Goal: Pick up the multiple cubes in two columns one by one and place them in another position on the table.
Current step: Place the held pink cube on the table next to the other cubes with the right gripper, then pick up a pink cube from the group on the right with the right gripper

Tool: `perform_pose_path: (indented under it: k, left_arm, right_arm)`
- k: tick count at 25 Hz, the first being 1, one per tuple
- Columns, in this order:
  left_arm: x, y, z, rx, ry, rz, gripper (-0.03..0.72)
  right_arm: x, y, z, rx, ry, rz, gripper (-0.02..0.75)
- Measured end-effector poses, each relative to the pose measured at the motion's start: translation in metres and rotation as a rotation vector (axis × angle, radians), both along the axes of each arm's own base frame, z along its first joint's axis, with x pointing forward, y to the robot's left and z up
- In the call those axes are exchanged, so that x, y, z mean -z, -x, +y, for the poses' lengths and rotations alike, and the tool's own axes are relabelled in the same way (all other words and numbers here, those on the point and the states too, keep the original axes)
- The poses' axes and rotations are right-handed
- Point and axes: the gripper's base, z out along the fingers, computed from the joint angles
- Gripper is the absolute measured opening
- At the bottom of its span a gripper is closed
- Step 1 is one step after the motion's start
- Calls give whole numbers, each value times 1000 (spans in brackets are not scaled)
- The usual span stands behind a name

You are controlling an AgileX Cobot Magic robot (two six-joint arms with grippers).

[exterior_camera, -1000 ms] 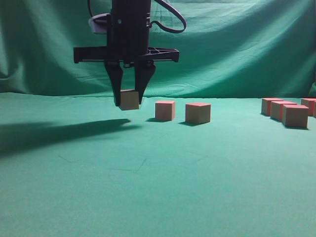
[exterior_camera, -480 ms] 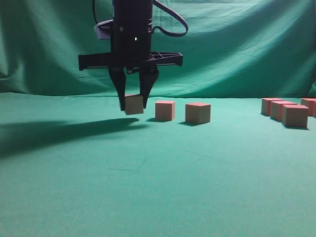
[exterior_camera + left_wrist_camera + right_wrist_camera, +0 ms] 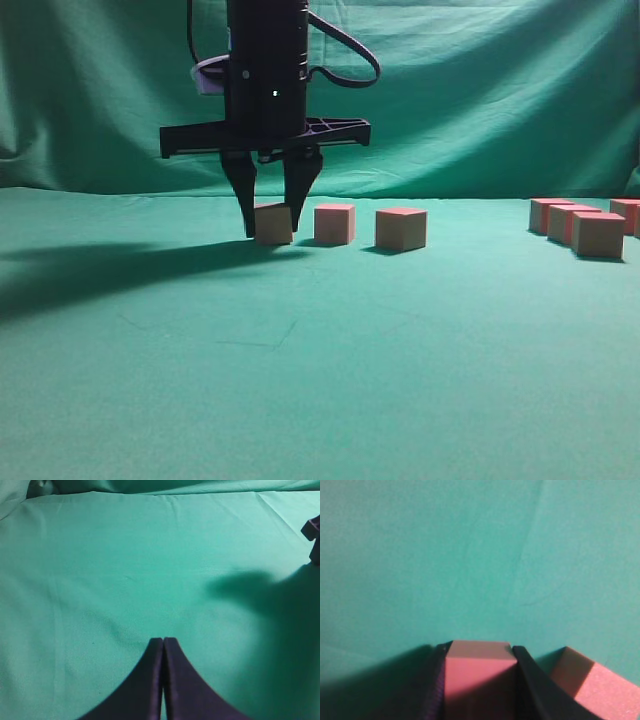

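Note:
My right gripper (image 3: 272, 230) is shut on one cube (image 3: 273, 224), which is down at the green table (image 3: 320, 360) and seems to rest on the cloth. It stands just left of two other cubes (image 3: 334, 223) (image 3: 401, 228), forming a row with them. In the right wrist view the held cube (image 3: 479, 675) fills the gap between the fingers of the right gripper (image 3: 480, 650), and the neighbouring cube (image 3: 592, 680) lies close on the right. My left gripper (image 3: 163, 641) hangs shut and empty over bare cloth.
Several more cubes (image 3: 598, 234) sit in a cluster at the far right of the table. A green cloth backdrop (image 3: 480, 100) rises behind the table. Part of the other arm (image 3: 312, 535) shows at the right edge of the left wrist view.
The right gripper has come down and slightly to the right with the cube, from hanging above the cloth to table level beside the other two cubes.

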Motion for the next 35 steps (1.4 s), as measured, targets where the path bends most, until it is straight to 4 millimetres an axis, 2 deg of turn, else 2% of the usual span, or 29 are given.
perform_pose_path:
  k: [5,6,9,12,13,20,25,29,35]
  left_arm:
    - [0,0,0,0,0,0,0]
    - [0,0,0,0,0,0,0]
    - [0,0,0,0,0,0,0]
    - [0,0,0,0,0,0,0]
    - [0,0,0,0,0,0,0]
    - [0,0,0,0,0,0,0]
    - [0,0,0,0,0,0,0]
    - [0,0,0,0,0,0,0]
    - [0,0,0,0,0,0,0]
  right_arm:
    - [0,0,0,-2,1,0,259]
    - [0,0,0,-2,1,0,314]
    - [0,0,0,-2,1,0,392]
    - [0,0,0,-3,1,0,374]
    - [0,0,0,-3,1,0,414]
    - [-2,-2,1,-14,-12,-28,400]
    - [-26,-9,-1,-25,7,-114,400]
    - [-56,-12,-1,-29,0,-169,400]
    - [-126,-6,-7,-80,-34,-269,400]
